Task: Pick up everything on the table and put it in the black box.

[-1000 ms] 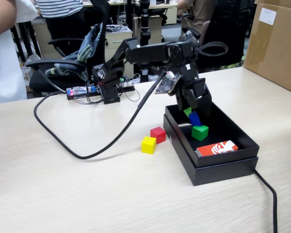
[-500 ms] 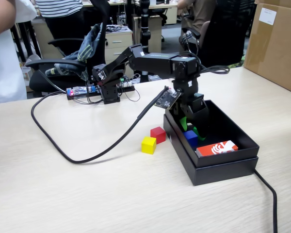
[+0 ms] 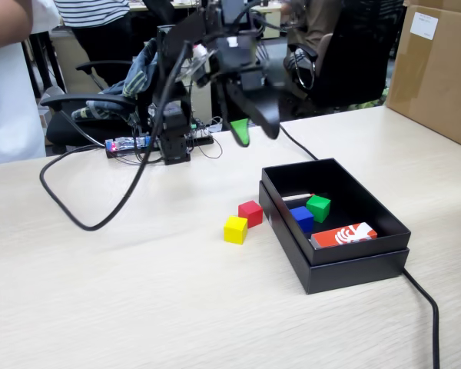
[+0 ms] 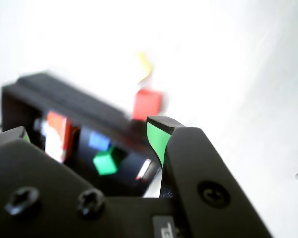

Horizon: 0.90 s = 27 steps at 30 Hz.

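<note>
Fixed view: the gripper (image 3: 253, 129) is raised well above the table (image 3: 138, 292), at roughly 11 o'clock from the black box (image 3: 353, 265). Its jaws stand apart and carry nothing. Inside the box lie the blue cube (image 3: 302, 218) and the green cube (image 3: 318, 207), just beside each other, with an orange-red and white card (image 3: 343, 235) at 5 o'clock from them. The red cube (image 3: 250, 213) and yellow cube (image 3: 235, 229) rest on the table at 9 o'clock of the box, close together.

Wrist view: blurred. The jaws are spread, with green pads (image 4: 156, 138) visible. The box (image 4: 64, 96) holds the green cube (image 4: 105, 161), blue cube (image 4: 99, 141) and card (image 4: 55, 134). The red cube (image 4: 147, 103) lies outside, and the yellow cube (image 4: 144, 63) at 12 o'clock from it.
</note>
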Tool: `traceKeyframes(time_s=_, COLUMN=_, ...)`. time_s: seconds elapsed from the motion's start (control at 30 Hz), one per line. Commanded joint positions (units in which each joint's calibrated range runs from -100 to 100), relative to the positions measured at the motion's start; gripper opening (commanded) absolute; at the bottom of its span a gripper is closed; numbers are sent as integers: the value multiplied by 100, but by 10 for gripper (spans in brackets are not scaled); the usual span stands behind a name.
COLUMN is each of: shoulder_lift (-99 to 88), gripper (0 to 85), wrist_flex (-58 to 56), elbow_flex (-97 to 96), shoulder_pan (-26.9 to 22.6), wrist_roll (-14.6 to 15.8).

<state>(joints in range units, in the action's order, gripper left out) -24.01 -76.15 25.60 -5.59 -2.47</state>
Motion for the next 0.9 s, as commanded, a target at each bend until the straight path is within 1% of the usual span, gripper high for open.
traceKeyframes(time_s=0.0, shoulder_lift=-450, gripper=485, wrist_flex=34, elbow_flex=-276, shoulder_pan=230, wrist_roll=-317)
traceKeyframes(time_s=0.1, shoulder_lift=-94, gripper=485, wrist_flex=138, elbow_flex=-684, shoulder_pan=381, wrist_roll=-435)
traceKeyframes(time_s=0.2, shoulder_lift=537, gripper=488, wrist_flex=250, elbow_flex=-747, shoulder_pan=440, wrist_roll=-449)
traceKeyframes(time_s=0.33, shoulder_lift=1443, gripper=488, wrist_flex=285, elbow_flex=-421, shoulder_pan=415, wrist_roll=-420)
traceKeyframes(time_s=0.57, shoulder_lift=3004, gripper=485, wrist_flex=285, elbow_flex=495, shoulder_pan=234, wrist_roll=-337)
traceKeyframes(time_s=0.67, shoulder_lift=3279, gripper=483, wrist_flex=285, elbow_flex=595, shoulder_pan=190, wrist_roll=-303)
traceKeyframes(time_s=0.8, shoulder_lift=3669, gripper=468, wrist_flex=285, elbow_flex=758, shoulder_pan=181, wrist_roll=-288)
traceKeyframes(time_s=0.87, shoulder_lift=3784, gripper=435, wrist_flex=285, elbow_flex=785, shoulder_pan=171, wrist_roll=-249)
